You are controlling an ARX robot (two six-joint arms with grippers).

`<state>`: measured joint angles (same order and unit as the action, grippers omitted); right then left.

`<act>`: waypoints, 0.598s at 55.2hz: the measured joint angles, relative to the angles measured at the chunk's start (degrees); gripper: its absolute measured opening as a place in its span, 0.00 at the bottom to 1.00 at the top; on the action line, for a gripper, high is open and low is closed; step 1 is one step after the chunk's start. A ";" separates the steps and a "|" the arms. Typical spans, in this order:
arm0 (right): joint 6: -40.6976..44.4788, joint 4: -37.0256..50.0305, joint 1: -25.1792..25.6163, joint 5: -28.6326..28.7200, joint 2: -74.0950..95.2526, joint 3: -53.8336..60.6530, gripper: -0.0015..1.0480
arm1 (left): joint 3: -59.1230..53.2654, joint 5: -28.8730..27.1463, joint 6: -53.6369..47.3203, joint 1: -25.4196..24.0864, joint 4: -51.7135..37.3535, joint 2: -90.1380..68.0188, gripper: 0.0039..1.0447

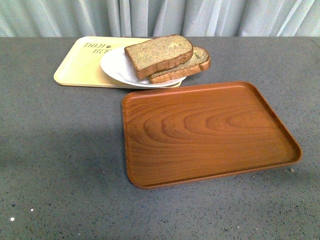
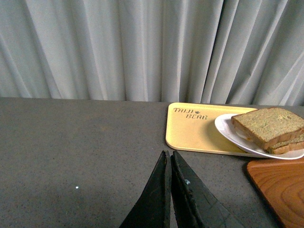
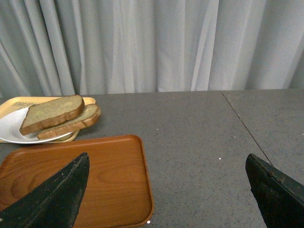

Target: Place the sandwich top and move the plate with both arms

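The sandwich top (image 1: 159, 54), a plain speckled tan slice, lies tilted on a lower slice (image 1: 192, 66) on the white plate (image 1: 116, 67). The plate rests on the yellow bear-print tray (image 1: 80, 62) at the back of the table. No egg shows. Neither arm is in the front view. My left gripper (image 2: 169, 154) is shut and empty, above bare table, short of the tray (image 2: 190, 130); the plate (image 2: 227, 130) and the sandwich top (image 2: 268, 124) lie beyond it. My right gripper (image 3: 167, 161) is open and empty, above the table beside the wooden tray; the sandwich top (image 3: 51, 113) is far off.
A brown wood-grain tray (image 1: 205, 131) lies empty in the middle of the grey table (image 1: 55, 150), just in front of the plate; it also shows in the right wrist view (image 3: 109, 180) and the left wrist view (image 2: 280, 190). A pale curtain (image 1: 160, 17) hangs behind the table.
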<state>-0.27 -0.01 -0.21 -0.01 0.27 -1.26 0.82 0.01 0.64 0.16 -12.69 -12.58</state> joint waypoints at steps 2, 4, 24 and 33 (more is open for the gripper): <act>0.00 0.00 0.00 0.00 0.00 0.00 0.91 | 0.00 0.00 0.00 0.00 0.46 0.44 0.01; 0.00 0.00 0.00 0.00 0.00 0.00 0.91 | 0.00 0.00 0.00 0.00 1.16 1.14 0.01; 0.00 0.00 0.00 0.02 0.00 0.00 0.91 | 0.02 -0.02 -0.04 -0.04 12.70 11.61 0.01; 0.00 0.00 0.00 0.00 0.00 0.00 0.91 | 0.02 -0.02 -0.04 -0.04 12.70 11.65 0.01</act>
<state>-0.27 -0.01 -0.21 -0.01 0.27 -1.26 0.84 -0.01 0.60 0.12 0.01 -0.93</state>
